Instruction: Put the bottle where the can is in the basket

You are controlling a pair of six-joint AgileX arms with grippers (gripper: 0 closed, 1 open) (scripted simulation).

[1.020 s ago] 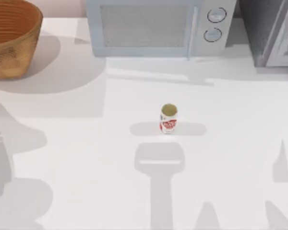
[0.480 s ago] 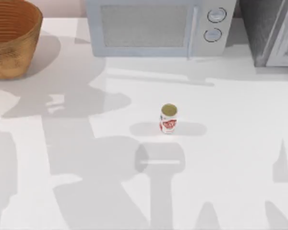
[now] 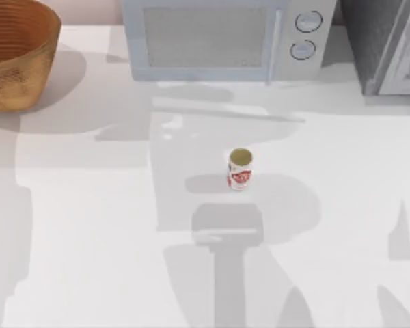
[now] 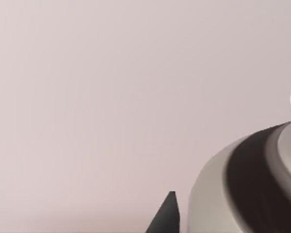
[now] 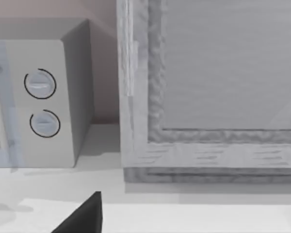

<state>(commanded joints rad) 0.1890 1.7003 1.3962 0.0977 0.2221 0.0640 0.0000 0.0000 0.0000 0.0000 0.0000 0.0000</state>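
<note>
Top view: white, red-labelled can [image 3: 240,169] stands upright mid-table; gripper fingers' state can't be told.

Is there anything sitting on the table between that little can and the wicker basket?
Nothing. In the top view, the stretch of table between the can and the basket is bare, crossed by shadows.

The can [image 3: 240,170] is white with red label markings and a dull gold top. The basket [image 3: 17,58] is orange-brown wicker, ribbed with horizontal rings inside. The microwave [image 3: 222,39] is pale grey-white, the bench [image 3: 89,225] white with grey shadows.
</note>
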